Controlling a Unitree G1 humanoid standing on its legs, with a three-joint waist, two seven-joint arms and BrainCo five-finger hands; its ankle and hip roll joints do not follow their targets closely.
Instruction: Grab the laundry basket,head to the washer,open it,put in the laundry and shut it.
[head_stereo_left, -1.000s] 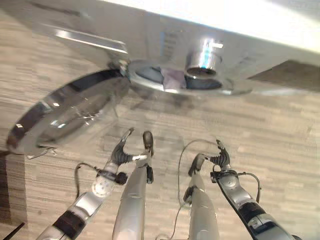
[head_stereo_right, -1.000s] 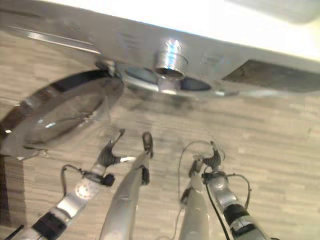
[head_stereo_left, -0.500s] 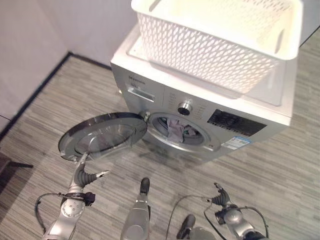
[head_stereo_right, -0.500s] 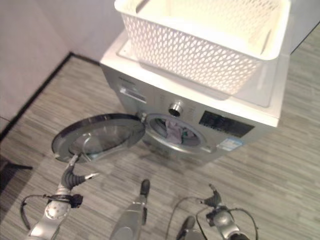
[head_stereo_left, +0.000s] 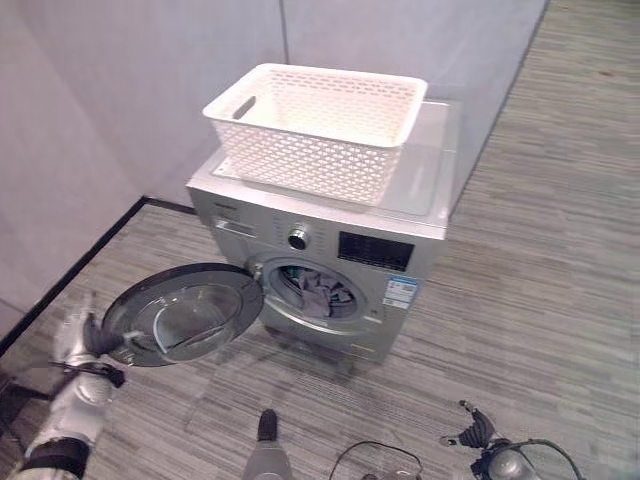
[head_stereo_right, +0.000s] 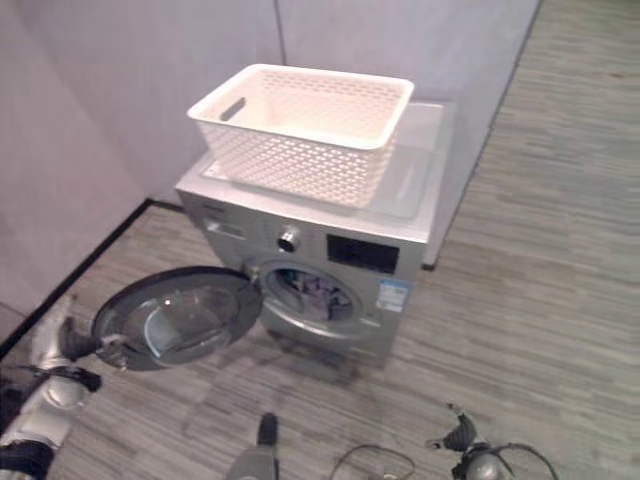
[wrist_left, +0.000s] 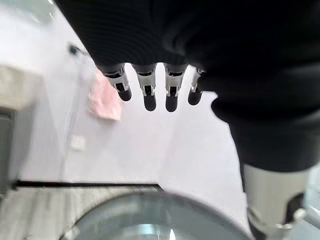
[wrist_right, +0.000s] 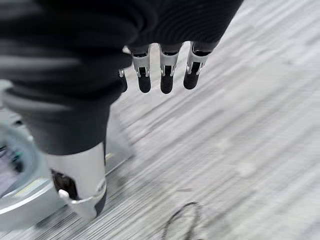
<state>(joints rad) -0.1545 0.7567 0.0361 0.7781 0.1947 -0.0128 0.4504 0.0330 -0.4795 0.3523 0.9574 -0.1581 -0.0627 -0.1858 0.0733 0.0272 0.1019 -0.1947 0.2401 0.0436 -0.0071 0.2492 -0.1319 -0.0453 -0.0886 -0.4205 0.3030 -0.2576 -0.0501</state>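
A silver washer (head_stereo_left: 375, 250) stands against the grey wall with a white lattice laundry basket (head_stereo_left: 315, 125) on its top. Its round glass door (head_stereo_left: 185, 312) hangs wide open to the left. Crumpled laundry (head_stereo_left: 315, 293) of mixed colours lies inside the drum. My left hand (head_stereo_left: 82, 338) is at the door's outer left rim, its fingers (wrist_left: 150, 92) straight and holding nothing, with the door's glass (wrist_left: 150, 220) just past them. Low on the right, away from the washer, my right hand (head_stereo_left: 478, 432) hangs over the floor, its fingers (wrist_right: 165, 75) straight and empty.
Grey partition walls (head_stereo_left: 150, 60) close in the washer at the back and left, with a black strip (head_stereo_left: 70, 280) along the floor's left edge. Wood-look flooring (head_stereo_left: 540, 280) stretches out to the right and in front of the washer.
The camera has lifted and drawn back, so the whole washer and basket now show. My left hand has shifted from the door's near edge to its far left rim.
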